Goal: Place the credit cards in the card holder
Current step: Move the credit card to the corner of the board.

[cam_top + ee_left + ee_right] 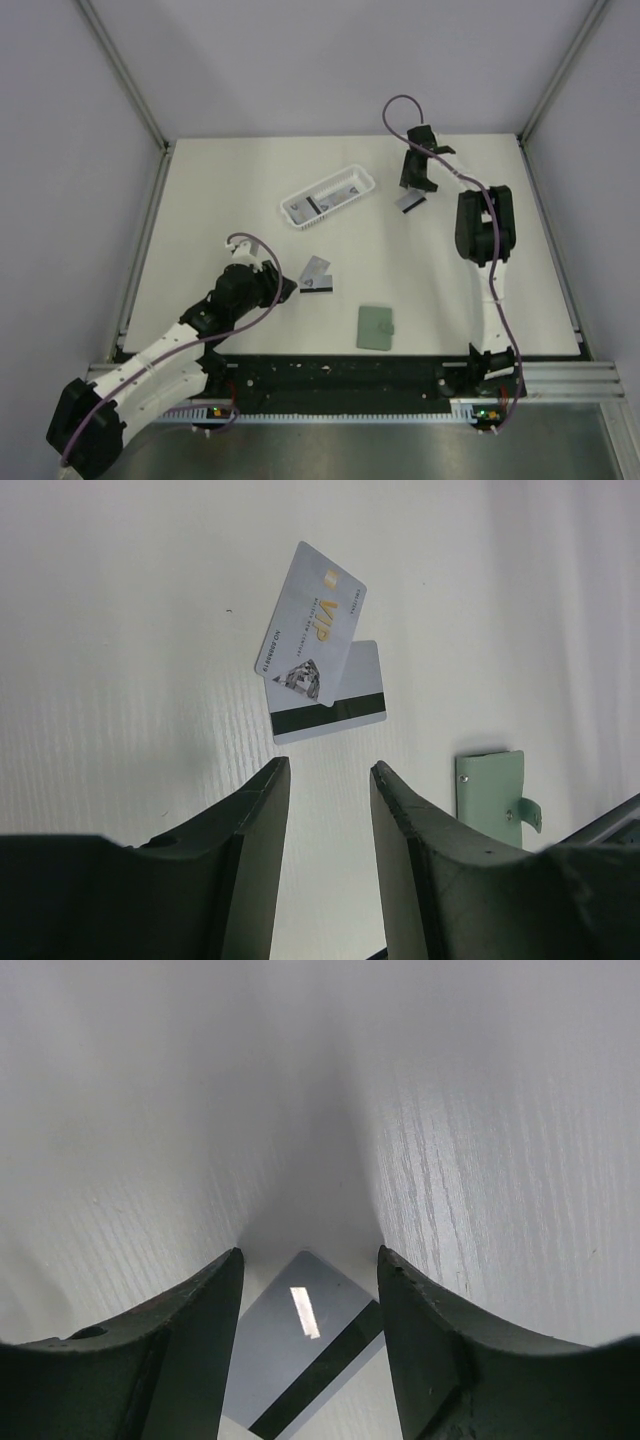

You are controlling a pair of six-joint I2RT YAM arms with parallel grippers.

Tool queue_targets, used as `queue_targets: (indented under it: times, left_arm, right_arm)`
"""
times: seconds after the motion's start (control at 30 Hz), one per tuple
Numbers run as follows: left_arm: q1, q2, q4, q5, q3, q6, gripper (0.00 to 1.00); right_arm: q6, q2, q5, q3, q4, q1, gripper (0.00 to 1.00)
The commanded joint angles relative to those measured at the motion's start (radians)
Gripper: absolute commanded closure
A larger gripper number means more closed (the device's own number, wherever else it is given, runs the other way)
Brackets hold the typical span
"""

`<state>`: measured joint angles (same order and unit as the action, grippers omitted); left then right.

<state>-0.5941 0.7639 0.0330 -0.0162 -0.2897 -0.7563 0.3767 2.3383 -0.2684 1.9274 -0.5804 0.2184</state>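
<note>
Pick-up step, and no card is in the card holder (376,327) yet. The holder lies flat on the table (230,190), looks closed, and sits near the front edge between the two arm bases. The left gripper (325,772) hovers above the table, left of the holder and a bit farther back. It aims at two overlapped cards lying just up-left of the holder: a VIP card (312,620) face up, its lower end on a striped card (335,708) with the black stripe showing. Its jaws stand moderately open, with nothing between them and nothing touched. The cards are ahead of the tips, apart from them. The right gripper (310,1257) is well beyond the holder to the up-right, over a single far card (300,1345), stripe side up. Its jaws are at a medium gap, and the card shows between the tips and runs under them. I can't tell if they touch it, but it doesn't look gripped. A white basket (368,184), far behind the holder and slightly left, holds what look like more cards (335,193). Next move, as I judge it: one arm has to get a thin flat card off the table. That likely means coming down on an edge or tipping the card up, then closing narrow. The top VIP card should go first, since it overlaps the striped one. The holder probably needs opening or steadying by the other arm before anything can be slid in. Risks are the card skating away or both stacked cards moving together.
</note>
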Motion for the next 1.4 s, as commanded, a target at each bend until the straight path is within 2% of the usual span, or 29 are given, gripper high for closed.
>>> queue_targets:
  times: [0.0, 0.23, 0.33, 0.63, 0.73, 1.0, 1.2, 1.37]
  left_arm:
    - [0.005, -0.025, -0.007, 0.007, 0.000, 0.008, 0.56]
    - [0.005, -0.048, -0.008, 0.012, 0.014, 0.006, 0.57]
    - [0.005, -0.069, -0.005, 0.012, 0.021, 0.002, 0.57]
    - [0.005, -0.175, 0.059, 0.012, 0.043, -0.003, 0.58]
    - [0.004, -0.199, 0.074, 0.010, 0.047, -0.002, 0.58]
    - [0.005, -0.210, 0.074, 0.012, 0.050, -0.008, 0.59]
    - [0.004, -0.199, 0.068, 0.040, 0.049, -0.005, 0.60]
    - [0.005, -0.180, 0.065, 0.050, 0.034, 0.000, 0.60]
  right_arm:
    - [0.005, 0.038, 0.018, 0.044, -0.102, -0.002, 0.44]
    - [-0.002, 0.036, -0.029, 0.015, -0.164, 0.039, 0.45]
    - [0.004, 0.006, -0.084, -0.017, -0.164, 0.067, 0.37]
    - [0.036, -0.017, -0.009, -0.074, -0.156, 0.085, 0.44]
    - [0.048, -0.045, -0.029, -0.132, -0.148, 0.102, 0.45]
    - [0.074, -0.141, 0.001, -0.297, -0.095, 0.148, 0.46]
    - [0.114, -0.292, 0.092, -0.459, 0.037, 0.157, 0.48]
    - [0.140, -0.347, 0.049, -0.404, 0.090, 0.119, 0.48]
